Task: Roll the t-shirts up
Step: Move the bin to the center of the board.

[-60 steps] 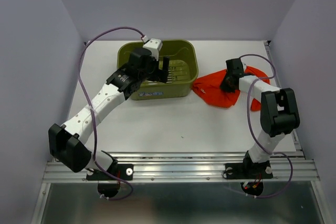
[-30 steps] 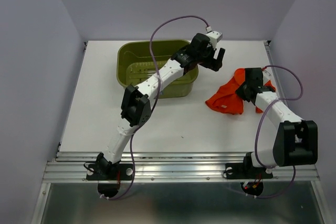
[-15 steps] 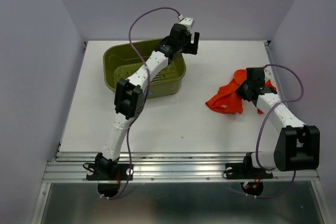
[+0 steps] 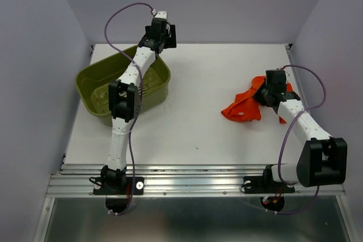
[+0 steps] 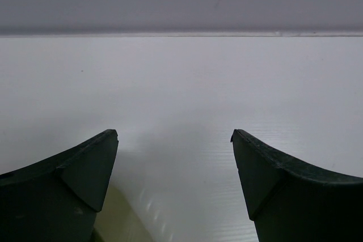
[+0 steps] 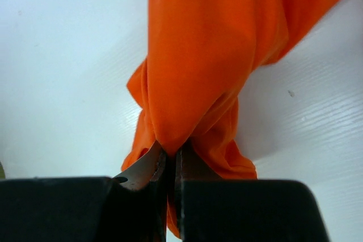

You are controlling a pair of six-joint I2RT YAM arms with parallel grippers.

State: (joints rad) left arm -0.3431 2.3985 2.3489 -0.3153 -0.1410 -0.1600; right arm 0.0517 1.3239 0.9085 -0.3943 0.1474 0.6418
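Observation:
The orange-red t-shirt (image 4: 243, 107) lies bunched on the white table at the right. My right gripper (image 4: 265, 96) is shut on a fold of it; in the right wrist view the cloth (image 6: 210, 55) hangs from the closed fingertips (image 6: 171, 157). My left gripper (image 4: 164, 34) is open and empty at the far back of the table, stretched past the basket; its fingers (image 5: 85, 168) frame bare table and the back wall.
The olive-green slotted plastic basket (image 4: 96, 77) stands at the back left, under the left arm. Grey walls enclose the table on the left, back and right. An aluminium rail runs along the near edge.
The left arm has swung left along the back and the basket has slid left with it, away from the t-shirt. The right gripper still holds the cloth, and has risen and shifted a little.

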